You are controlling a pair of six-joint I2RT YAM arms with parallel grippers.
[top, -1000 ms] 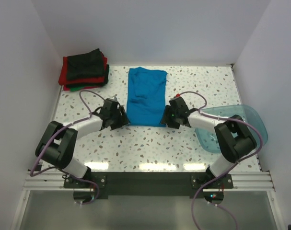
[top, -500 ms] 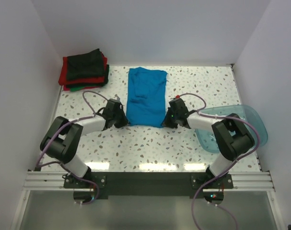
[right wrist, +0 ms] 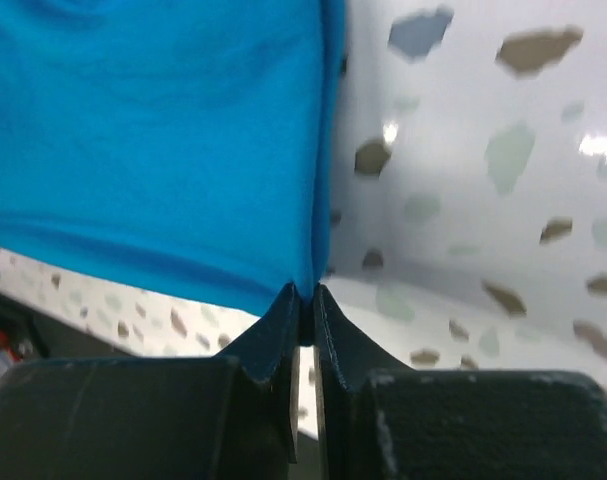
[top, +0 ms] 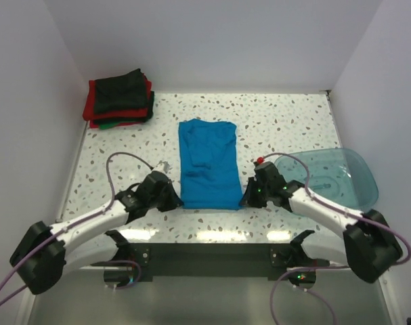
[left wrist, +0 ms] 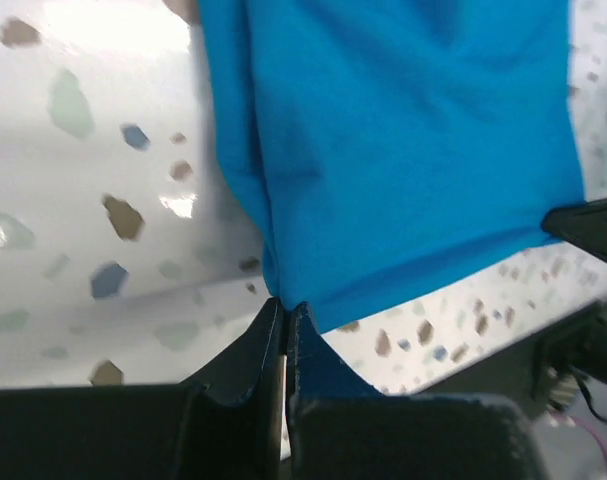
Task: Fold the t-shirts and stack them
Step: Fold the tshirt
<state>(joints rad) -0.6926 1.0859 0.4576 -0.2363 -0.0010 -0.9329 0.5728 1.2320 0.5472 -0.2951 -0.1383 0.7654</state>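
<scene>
Blue shirt [top: 206,164] gripped at both near corners.
The shirt is spread at the middle of the table [top: 279,128]. Its near left corner is pinched in the closed left hand [left wrist: 285,320], and its near right corner in the closed right hand [right wrist: 305,300]. Folded shirts [top: 119,98] are stacked at the far left.

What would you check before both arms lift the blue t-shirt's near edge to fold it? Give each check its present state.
1. Left gripper shut on the blue t-shirt at its near left corner: ok.
2. Right gripper shut on its near right corner: ok.
3. Both grippers level along the near hem: ok.
4. Cloth flat: not ok, creases across the middle.
5. Shirt apart from the folded stack and the tub: ok.
6. All layers caught in each pinch: cannot tell.
</scene>
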